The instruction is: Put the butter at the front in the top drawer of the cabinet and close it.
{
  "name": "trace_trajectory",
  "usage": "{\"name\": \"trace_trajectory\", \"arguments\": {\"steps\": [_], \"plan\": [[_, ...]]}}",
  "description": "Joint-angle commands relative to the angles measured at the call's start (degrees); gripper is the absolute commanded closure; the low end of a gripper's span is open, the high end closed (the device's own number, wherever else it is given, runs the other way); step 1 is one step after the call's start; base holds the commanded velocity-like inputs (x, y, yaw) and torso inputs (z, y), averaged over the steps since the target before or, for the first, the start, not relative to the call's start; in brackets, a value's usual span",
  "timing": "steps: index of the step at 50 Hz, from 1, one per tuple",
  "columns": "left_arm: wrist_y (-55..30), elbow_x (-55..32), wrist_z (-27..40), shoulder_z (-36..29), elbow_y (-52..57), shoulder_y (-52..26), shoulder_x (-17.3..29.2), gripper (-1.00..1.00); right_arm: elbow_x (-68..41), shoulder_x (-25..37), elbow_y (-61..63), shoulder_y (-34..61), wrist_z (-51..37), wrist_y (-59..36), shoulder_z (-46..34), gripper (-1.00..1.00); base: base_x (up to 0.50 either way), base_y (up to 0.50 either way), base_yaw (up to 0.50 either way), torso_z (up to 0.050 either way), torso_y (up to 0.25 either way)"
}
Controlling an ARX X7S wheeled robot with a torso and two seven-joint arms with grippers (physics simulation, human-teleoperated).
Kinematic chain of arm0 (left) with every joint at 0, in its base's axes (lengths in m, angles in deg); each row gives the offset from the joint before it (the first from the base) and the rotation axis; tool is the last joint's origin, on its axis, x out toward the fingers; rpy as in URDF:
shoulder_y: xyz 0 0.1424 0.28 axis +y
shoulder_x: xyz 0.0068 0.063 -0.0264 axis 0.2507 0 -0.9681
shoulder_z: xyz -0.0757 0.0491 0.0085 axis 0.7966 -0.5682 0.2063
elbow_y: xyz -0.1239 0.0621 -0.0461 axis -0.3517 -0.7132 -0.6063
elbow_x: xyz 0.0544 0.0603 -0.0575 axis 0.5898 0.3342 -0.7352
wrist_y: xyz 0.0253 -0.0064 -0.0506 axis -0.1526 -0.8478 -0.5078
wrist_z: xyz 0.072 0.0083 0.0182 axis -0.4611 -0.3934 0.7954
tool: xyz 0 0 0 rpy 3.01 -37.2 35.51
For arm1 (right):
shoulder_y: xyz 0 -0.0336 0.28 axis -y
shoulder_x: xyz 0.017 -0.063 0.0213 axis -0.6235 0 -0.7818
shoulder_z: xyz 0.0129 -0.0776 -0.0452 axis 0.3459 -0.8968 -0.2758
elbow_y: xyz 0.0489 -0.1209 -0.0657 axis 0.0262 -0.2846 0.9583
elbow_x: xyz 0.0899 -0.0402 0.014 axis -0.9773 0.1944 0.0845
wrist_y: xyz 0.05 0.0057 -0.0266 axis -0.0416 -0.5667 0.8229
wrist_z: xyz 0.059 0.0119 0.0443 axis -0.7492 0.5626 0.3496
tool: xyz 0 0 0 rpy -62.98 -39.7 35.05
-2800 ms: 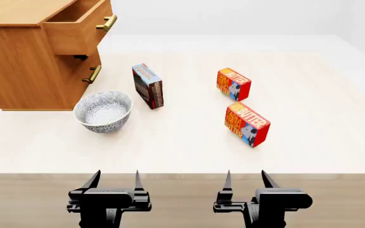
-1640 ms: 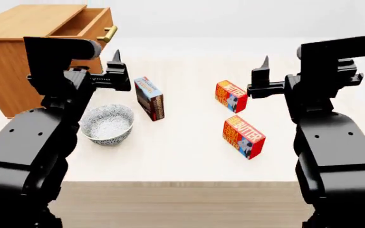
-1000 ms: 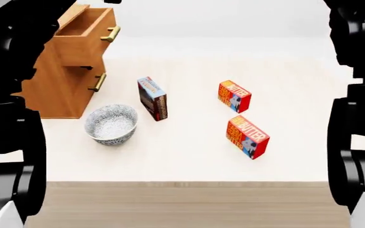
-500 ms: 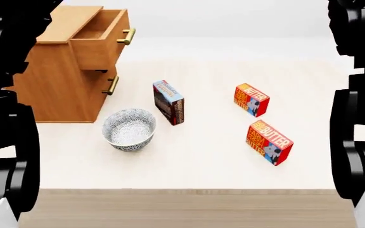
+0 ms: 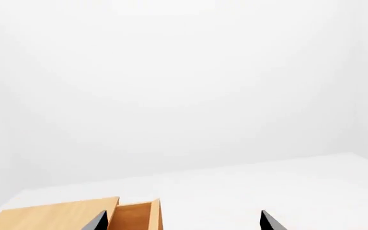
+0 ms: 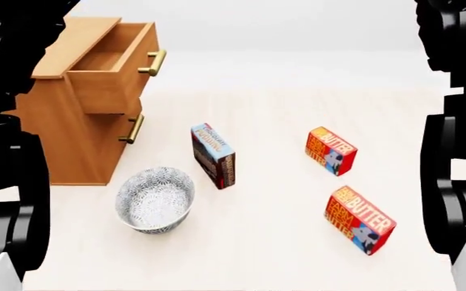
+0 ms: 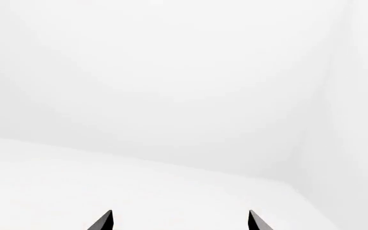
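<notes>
In the head view the front butter carton (image 6: 360, 219) lies on the table at the near right; a second identical carton (image 6: 331, 150) lies farther back. The wooden cabinet (image 6: 67, 142) stands at the far left with its top drawer (image 6: 111, 73) pulled open and empty inside. Both arms are raised high at the frame edges, with the grippers out of the head view. The left gripper (image 5: 182, 221) is open and empty, its fingertips wide apart above the cabinet top (image 5: 50, 218). The right gripper (image 7: 178, 221) is open and empty, facing only white wall.
A patterned grey bowl (image 6: 155, 199) sits in front of the cabinet. A blue-and-brown chocolate pudding box (image 6: 213, 156) stands on edge between the bowl and the butter cartons. The lower drawer's brass handle (image 6: 133, 128) shows below the open drawer.
The head view has shifted forward and down: cabinet, bowl and cartons appear lower and larger. The arms, raised earlier from low in front, stay up at the frame edges.
</notes>
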Motion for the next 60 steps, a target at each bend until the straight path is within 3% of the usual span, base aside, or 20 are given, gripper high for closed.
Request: {"name": "trace_trajectory", "arguments": {"steps": [1, 36, 60], "plan": [[-0.19, -0.18, 0.20, -0.18, 0.00, -0.06, 0.09, -1.00, -0.31, -0.08, -0.07, -0.03, -0.21, -0.12, 0.09, -1.00, 0.34, 0.00, 0.00, 0.000, 0.000], [-0.24, -0.74, -0.24, -1.32, -0.18, -0.32, 0.56, -1.00, -1.23, 0.34, -0.03, -1.07, -0.55, -0.58, 0.29, -1.00, 0.35, 0.00, 0.00, 0.000, 0.001], [-0.24, -0.95, -0.07, -1.94, -0.19, -0.42, 0.81, -1.00, -2.22, 0.23, -0.34, -1.55, -0.95, -1.37, 0.93, -1.00, 0.06, 0.00, 0.00, 0.000, 0.000]]}}
